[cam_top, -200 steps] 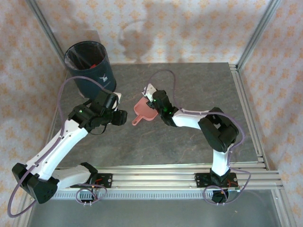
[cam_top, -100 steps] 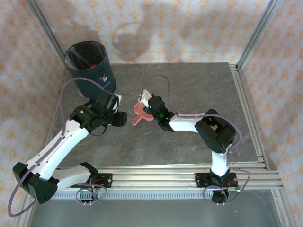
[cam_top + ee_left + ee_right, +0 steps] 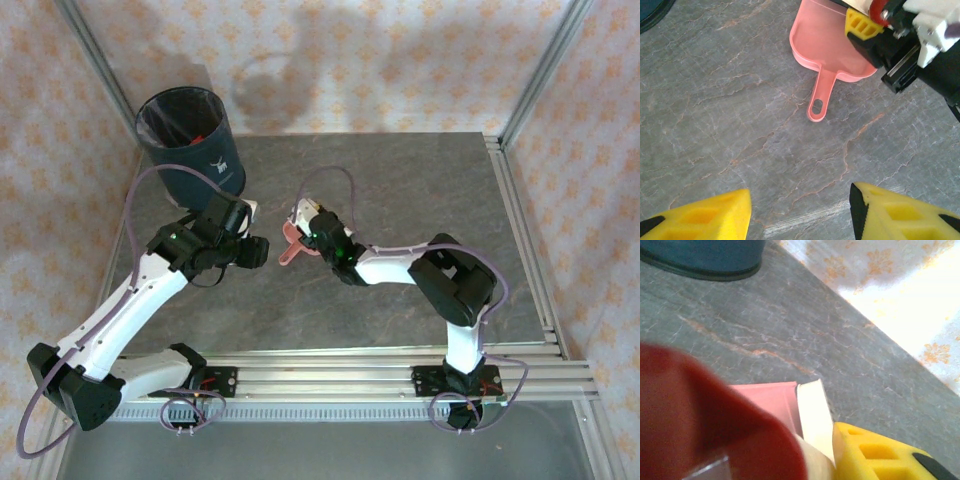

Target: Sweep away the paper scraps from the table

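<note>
Two arms met over a pink dustpan [image 3: 817, 42] on the grey surface [image 3: 420, 190].

The dustpan lay flat near the middle of the surface, its handle pointing toward the near left. The right tool [image 3: 305, 225] hung right over the pan's far right part. In its own camera, a blurred red shape [image 3: 705, 410] and a white piece [image 3: 815, 415] sat close against its yellow finger [image 3: 875, 450]. Whether it gripped them or stood loose could not be told. The left tool [image 3: 800, 215] hovered just near-left of the handle, its fingers wide apart with nothing between them. A dark blue bin [image 3: 190, 150] stood at the far left corner, and what looked like red scraps [image 3: 203, 131] lay inside it.
</note>
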Controlling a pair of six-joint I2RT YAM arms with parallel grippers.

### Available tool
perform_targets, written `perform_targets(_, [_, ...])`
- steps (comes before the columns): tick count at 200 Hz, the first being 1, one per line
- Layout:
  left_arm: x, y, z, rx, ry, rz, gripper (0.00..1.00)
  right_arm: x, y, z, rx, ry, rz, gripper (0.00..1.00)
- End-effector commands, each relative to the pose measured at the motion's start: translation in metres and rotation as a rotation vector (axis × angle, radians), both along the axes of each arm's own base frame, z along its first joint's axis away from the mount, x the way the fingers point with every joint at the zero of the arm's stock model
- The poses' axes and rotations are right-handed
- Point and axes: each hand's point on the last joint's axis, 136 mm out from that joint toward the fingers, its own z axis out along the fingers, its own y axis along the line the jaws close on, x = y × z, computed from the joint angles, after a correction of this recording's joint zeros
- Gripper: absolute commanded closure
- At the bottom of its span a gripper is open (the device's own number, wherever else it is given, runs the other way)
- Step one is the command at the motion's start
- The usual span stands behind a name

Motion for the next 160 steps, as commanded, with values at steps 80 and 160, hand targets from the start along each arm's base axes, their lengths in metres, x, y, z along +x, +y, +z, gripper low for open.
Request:
perform_targets(80, [0.007, 0.005, -0.006, 0.02, -0.008, 0.031, 0.45, -0.028, -0.002, -0.029, 0.037, 0.099, -0.004, 0.52])
perform_targets(160, [0.005, 0.006, -0.011, 0.025, 0.002, 0.028, 0.45, -0.048, 0.002, -0.034, 0.053, 0.132, 0.013, 0.43])
